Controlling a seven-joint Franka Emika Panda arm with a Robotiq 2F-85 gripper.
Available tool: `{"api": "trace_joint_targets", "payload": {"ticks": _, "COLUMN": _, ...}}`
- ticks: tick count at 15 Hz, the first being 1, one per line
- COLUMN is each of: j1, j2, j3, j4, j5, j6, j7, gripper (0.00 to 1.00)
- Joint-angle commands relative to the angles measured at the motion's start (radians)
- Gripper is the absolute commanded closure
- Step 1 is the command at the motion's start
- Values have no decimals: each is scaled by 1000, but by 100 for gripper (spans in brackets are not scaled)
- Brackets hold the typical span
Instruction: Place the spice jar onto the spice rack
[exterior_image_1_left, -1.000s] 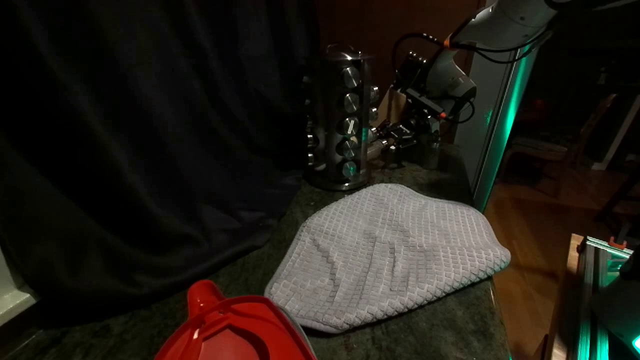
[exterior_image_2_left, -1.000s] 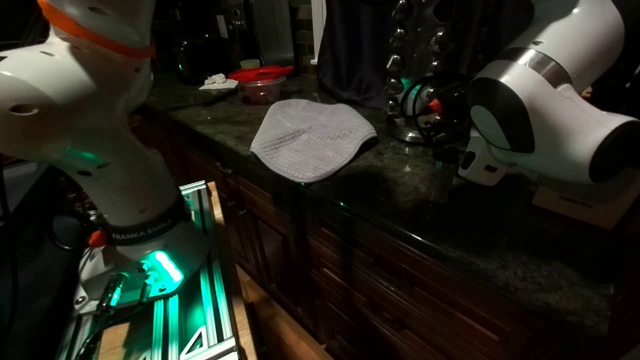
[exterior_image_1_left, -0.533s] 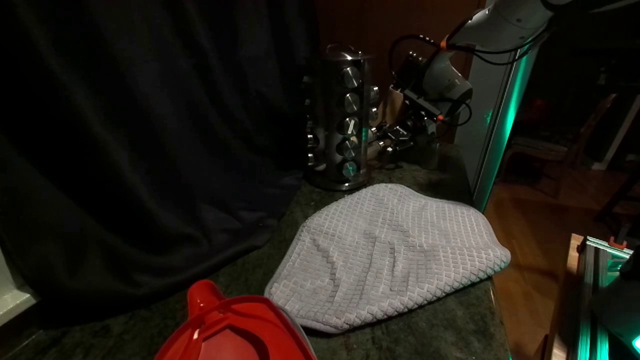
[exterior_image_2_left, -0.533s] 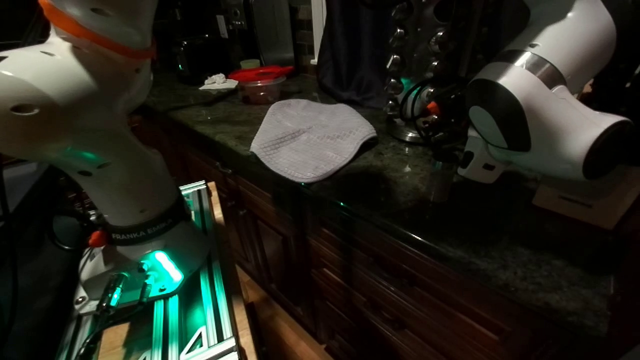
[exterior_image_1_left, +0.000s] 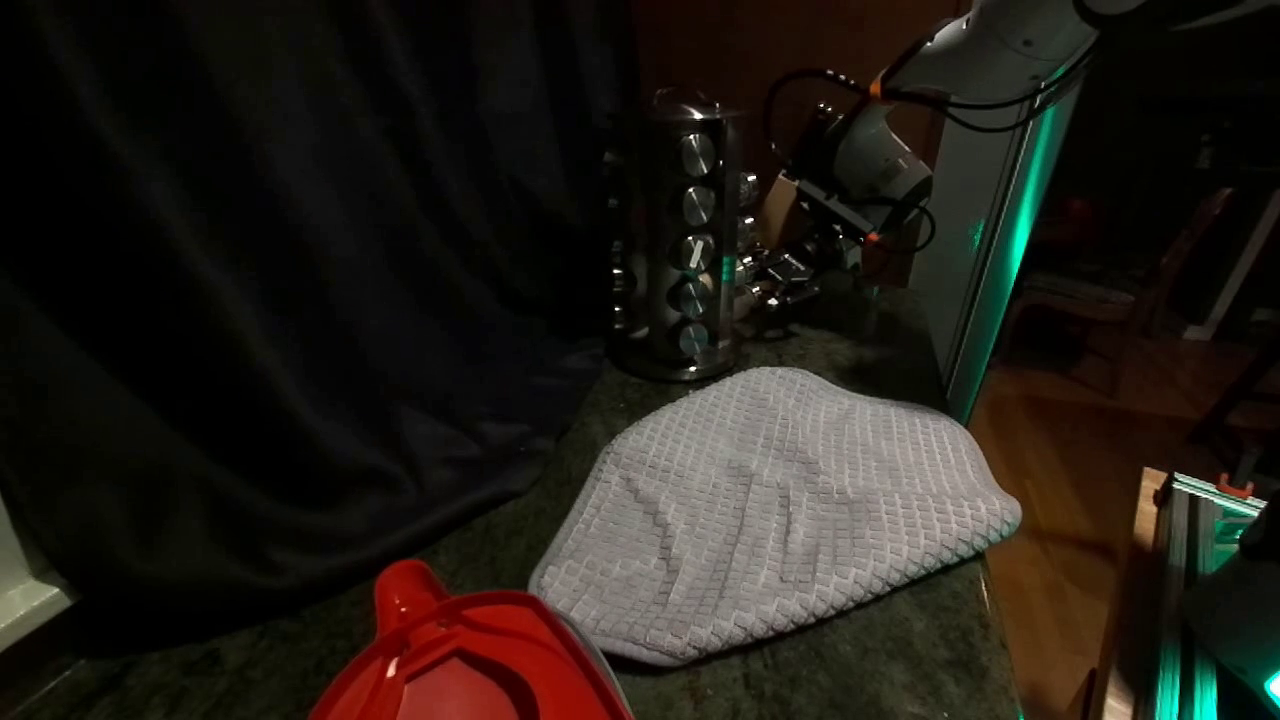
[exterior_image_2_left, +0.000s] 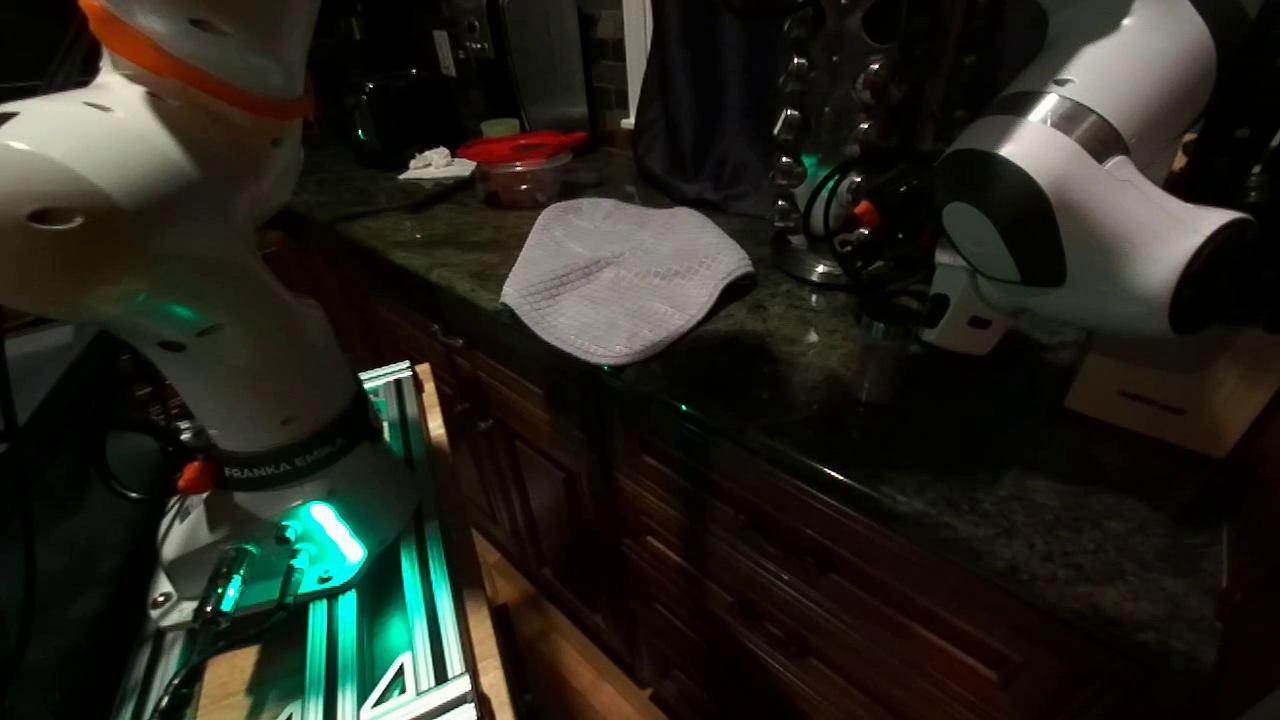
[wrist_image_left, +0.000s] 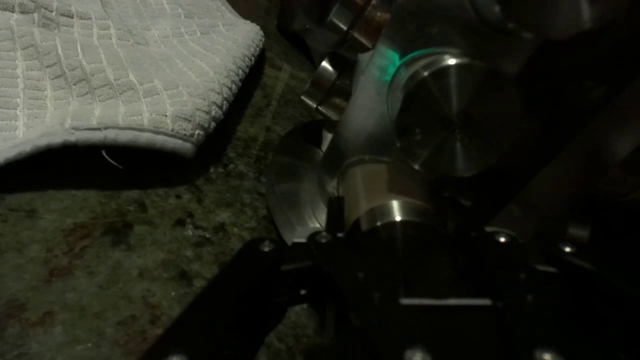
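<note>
The spice rack (exterior_image_1_left: 655, 250) is a dark round carousel with rows of silver-capped jars. It stands upright and also shows in an exterior view (exterior_image_2_left: 818, 268) and at the centre of the wrist view (wrist_image_left: 292, 185). My gripper (exterior_image_1_left: 768, 285) is low beside the rack. In the wrist view, its dark fingers (wrist_image_left: 392, 212) stand on either side of a spice jar (wrist_image_left: 370, 187) and appear shut on it. The jar has a tan body and silver cap; the cap faces my gripper and the body points to the rack. Whether its far end is inside a slot, I cannot tell.
A grey knit cloth (exterior_image_1_left: 780, 500) lies in front of the rack. A red-lidded container (exterior_image_1_left: 470, 650) stands nearer that camera. A dark curtain (exterior_image_1_left: 350, 300) hangs beside the rack. A pale block (exterior_image_2_left: 1160, 390) and a dim glass (exterior_image_2_left: 885, 360) stand near the arm.
My gripper, with the jar, has moved slightly toward the rack. The rack's front caps have shifted a little to the left, so the carousel has turned slightly. The cloth has not moved.
</note>
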Motion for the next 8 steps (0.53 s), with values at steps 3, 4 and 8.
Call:
{"api": "trace_joint_targets", "payload": {"ticks": 3, "j1": 8, "j2": 15, "j3": 18, "j4": 5, "j5": 23, "j6": -18, "j7": 44, "gripper": 76}}
{"api": "trace_joint_targets", "payload": {"ticks": 4, "j1": 12, "j2": 17, "j3": 21, "j4": 4, "j5": 21, "j6": -16, "j7": 48, "gripper": 76}}
{"api": "trace_joint_targets", "payload": {"ticks": 8, "j1": 15, "j2": 17, "j3": 20, "j4": 4, "j5": 19, "j6": -8, "j7": 64, "gripper": 76}}
